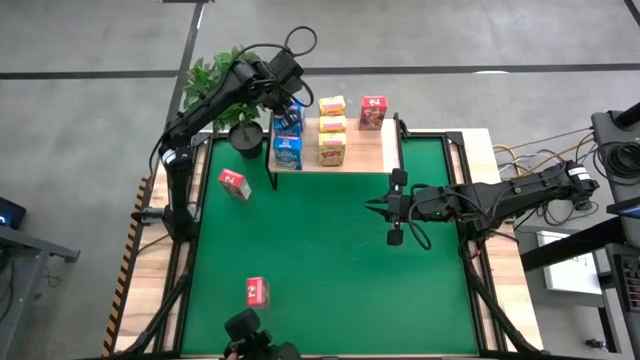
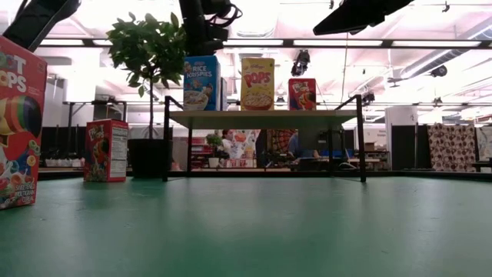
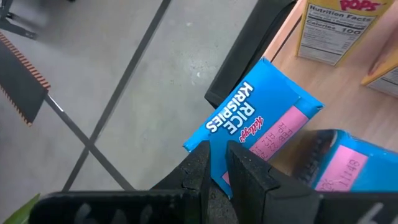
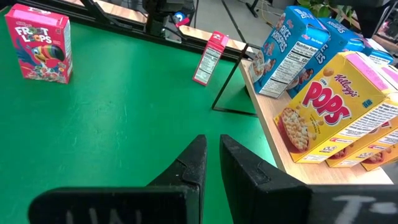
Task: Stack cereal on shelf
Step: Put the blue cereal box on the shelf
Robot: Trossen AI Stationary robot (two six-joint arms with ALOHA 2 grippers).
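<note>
Cereal boxes stand in three colour groups on the shelf, a pale wooden board on thin black legs at the far edge of the green mat. The blue boxes line up at the shelf's left end, the yellow boxes fill the middle row, and a single red box sits at the far right part of the board.

The left gripper is over the back of the blue row. In the left wrist view its fingers are pinched onto the edge of the rearmost blue box, which stands upright with its Rice Krispies top facing up, at the shelf's left end, beside another blue box and apart from a yellow box.

Two more red boxes remain on the mat: one near the left edge, just forward of the shelf's left leg, the other close to the near edge. In the low view the near one looms at the left, the other stands upright farther back.

The right gripper hovers above the mat to the right of centre, well apart from every box, its fingers pressed nearly together on nothing. A potted plant stands just left of the shelf.
</note>
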